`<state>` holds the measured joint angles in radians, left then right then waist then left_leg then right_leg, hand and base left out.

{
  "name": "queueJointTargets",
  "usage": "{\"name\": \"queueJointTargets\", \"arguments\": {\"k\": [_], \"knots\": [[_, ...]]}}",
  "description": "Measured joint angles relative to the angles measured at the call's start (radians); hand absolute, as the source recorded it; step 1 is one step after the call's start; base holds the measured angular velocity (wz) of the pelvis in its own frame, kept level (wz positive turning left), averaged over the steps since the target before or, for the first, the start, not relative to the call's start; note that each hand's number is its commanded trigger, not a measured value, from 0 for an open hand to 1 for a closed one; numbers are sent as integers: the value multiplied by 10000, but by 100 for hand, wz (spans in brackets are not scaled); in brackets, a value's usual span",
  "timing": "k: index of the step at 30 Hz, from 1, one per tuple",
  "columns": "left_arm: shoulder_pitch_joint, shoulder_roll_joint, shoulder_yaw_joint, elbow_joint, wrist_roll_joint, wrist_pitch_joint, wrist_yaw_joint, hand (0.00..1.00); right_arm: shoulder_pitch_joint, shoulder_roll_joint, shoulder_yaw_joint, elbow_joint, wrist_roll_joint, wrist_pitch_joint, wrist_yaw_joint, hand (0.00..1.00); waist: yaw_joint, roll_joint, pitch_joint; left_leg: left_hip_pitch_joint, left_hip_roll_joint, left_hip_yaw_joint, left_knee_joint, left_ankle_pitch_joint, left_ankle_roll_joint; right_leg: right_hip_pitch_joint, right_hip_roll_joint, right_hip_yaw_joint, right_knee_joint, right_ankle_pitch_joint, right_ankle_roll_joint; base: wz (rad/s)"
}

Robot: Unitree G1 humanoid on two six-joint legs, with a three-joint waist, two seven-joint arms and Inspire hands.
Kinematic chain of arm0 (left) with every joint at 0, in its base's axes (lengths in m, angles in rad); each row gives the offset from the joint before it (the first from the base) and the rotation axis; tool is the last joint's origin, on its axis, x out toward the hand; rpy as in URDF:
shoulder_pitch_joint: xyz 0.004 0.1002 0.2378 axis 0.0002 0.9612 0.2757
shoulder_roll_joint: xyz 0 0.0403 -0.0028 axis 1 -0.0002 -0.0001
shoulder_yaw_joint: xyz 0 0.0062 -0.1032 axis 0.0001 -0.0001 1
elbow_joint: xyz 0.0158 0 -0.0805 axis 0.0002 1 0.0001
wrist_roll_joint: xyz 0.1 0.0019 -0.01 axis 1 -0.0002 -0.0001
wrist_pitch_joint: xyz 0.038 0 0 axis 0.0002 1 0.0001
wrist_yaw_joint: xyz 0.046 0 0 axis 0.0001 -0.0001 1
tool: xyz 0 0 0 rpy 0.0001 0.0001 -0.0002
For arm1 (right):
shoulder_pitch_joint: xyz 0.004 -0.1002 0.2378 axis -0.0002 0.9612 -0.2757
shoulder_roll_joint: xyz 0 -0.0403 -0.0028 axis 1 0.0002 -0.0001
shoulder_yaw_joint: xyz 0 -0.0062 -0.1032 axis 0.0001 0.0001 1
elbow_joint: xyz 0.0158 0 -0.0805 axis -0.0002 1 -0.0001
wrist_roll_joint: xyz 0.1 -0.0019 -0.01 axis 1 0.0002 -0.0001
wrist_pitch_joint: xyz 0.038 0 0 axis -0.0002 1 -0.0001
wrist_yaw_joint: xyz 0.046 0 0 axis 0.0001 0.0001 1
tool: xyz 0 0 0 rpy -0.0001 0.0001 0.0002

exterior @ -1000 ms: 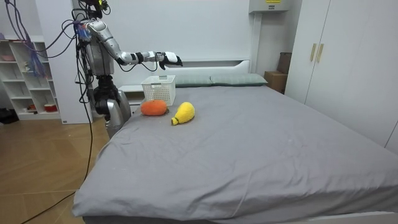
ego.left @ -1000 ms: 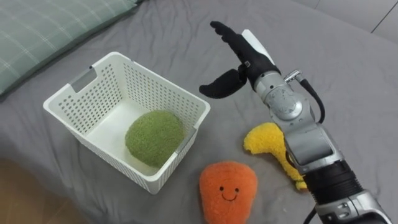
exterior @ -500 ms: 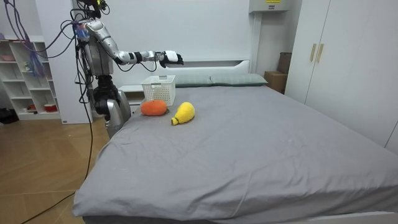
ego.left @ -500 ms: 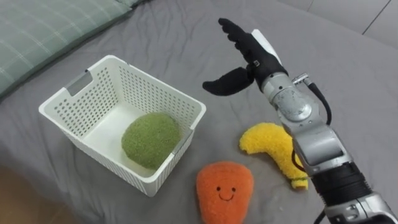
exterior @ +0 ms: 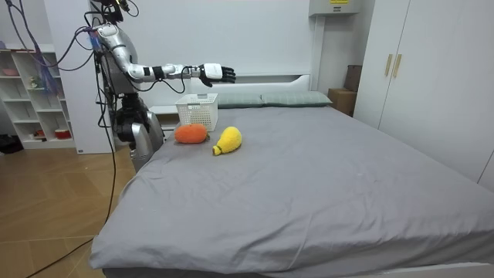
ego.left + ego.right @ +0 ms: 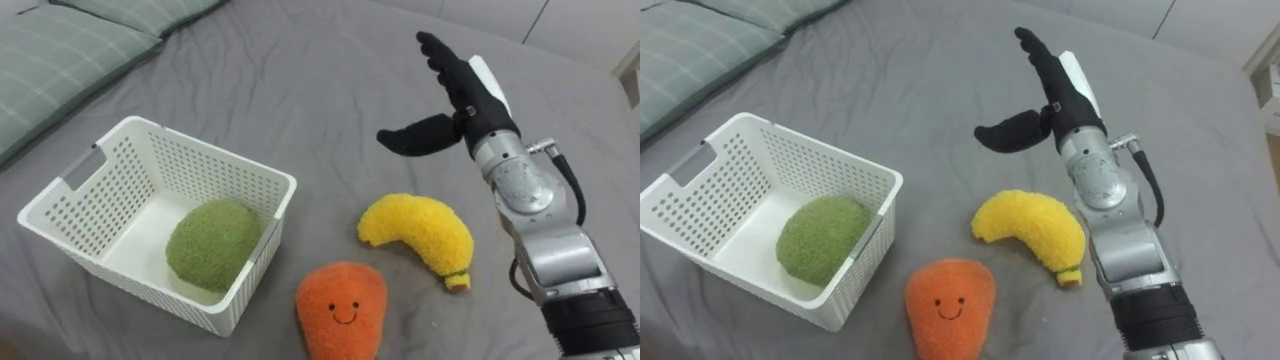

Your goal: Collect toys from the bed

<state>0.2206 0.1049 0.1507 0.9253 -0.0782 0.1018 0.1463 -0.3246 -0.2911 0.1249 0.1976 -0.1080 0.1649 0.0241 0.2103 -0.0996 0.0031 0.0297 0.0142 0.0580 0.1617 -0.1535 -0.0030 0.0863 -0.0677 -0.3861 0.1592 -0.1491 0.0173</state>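
A white perforated basket (image 6: 226,170) (image 6: 878,184) (image 5: 197,111) sits on the grey bed and holds a green plush ball (image 6: 212,243) (image 6: 820,237). To its right lie a yellow plush banana (image 6: 420,231) (image 6: 1033,229) (image 5: 228,140) and, nearer me, an orange plush toy with a smiling face (image 6: 340,309) (image 6: 948,305) (image 5: 190,133). My right hand (image 6: 455,98) (image 6: 1050,88) (image 5: 211,73) hovers open and empty above and beyond the banana, fingers straight and thumb spread toward the basket. In the room view I stand at the bed's head corner with the right arm stretched out over the bed.
Green checked pillows (image 6: 60,55) (image 5: 287,98) lie at the head of the bed, left of the basket. Grey sheet (image 6: 300,80) stretches beyond the toys. A white shelf unit (image 5: 31,93) stands behind me and wardrobe doors (image 5: 417,77) at the room view's right.
The view has swung right, so the basket and toys sit further left. My right hand has moved right, away from the basket, staying open; the banana shows fully beside the arm.
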Motion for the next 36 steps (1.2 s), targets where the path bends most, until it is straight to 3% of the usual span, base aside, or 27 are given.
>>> {"name": "queueJointTargets", "arguments": {"k": [4, 10, 22, 36], "knots": [[1, 33, 5, 30, 15, 9, -46, 0, 27, -15, -1, 1144, 55, 9, 51, 0, -140, 7, 35, 55, 28, 144, -5, -15, 14, 0, 20, 155, 1, 6, 5, -7], [-13, 34, 15, 14, 24, 15, -149, 0, 339, 22, 0, 1576, -422, 12, 449, 0, -286, 21, 52, 56, 51, 213, -99, -36, 10, -19, 34, 161, -9, 8, 3, -2], [-281, 8, 13, 299, 6, 12, -57, 0, 396, 537, 55, 3307, -543, 12, 640, 0, -122, 20, 51, 123, 47, 224, -109, -34, 11, 3, 33, 145, -33, 10, 8, -1], [-314, 30, -89, 352, -2, 13, -80, 0, 395, 719, 220, 4544, -603, 9, 634, 0, -86, 39, 56, 49, 20, 100, -60, -34, 13, 23, 11, 3, -57, 10, 12, 2]]}}
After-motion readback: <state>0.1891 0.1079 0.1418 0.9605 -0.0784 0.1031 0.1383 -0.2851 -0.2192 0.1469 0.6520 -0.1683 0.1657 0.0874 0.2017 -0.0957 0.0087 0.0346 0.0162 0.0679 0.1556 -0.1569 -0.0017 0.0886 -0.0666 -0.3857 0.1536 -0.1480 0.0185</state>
